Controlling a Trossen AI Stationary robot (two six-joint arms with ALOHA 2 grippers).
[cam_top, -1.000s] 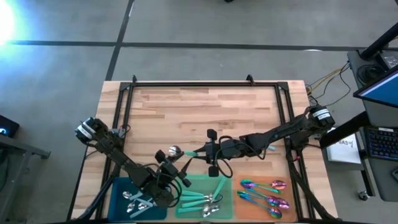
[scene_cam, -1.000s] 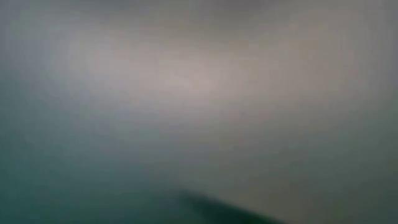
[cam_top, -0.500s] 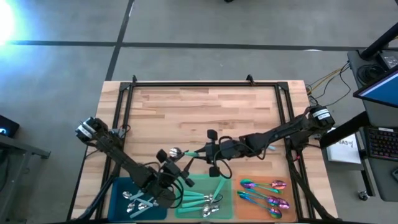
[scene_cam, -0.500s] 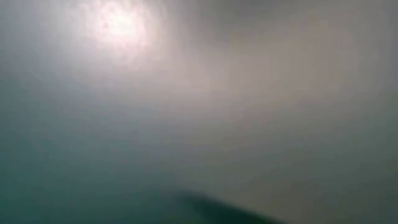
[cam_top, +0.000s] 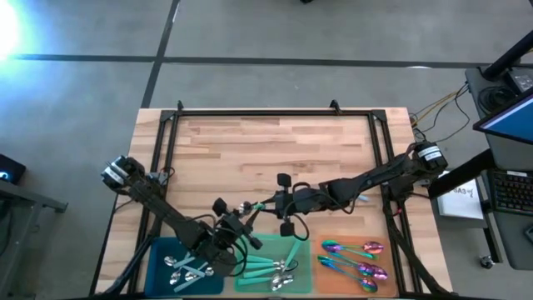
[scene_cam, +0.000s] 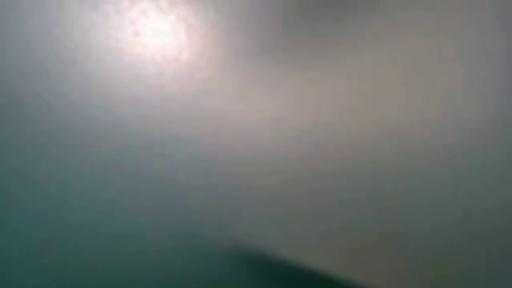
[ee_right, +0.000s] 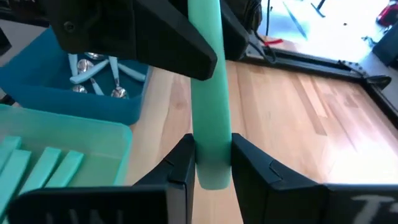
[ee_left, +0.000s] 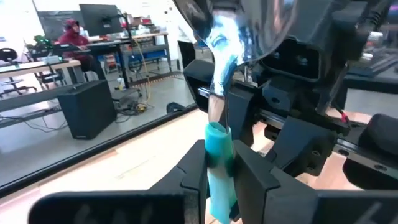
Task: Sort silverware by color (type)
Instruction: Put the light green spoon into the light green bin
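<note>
Both tools, left tool (cam_top: 236, 218) and right tool (cam_top: 268, 202), clench one teal spoon (cam_top: 256, 204) at lower centre above the surface. If you pull now, it may twist or drop.

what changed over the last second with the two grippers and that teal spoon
The left gripper moved in toward the teal-handled spoon and closed its fingers on the handle, just below the silver bowl. The right gripper stayed put, clamped on the handle's other end, so both now hold it above the table. The spoons in the blue tray, green tray and orange tray did not move.
</note>
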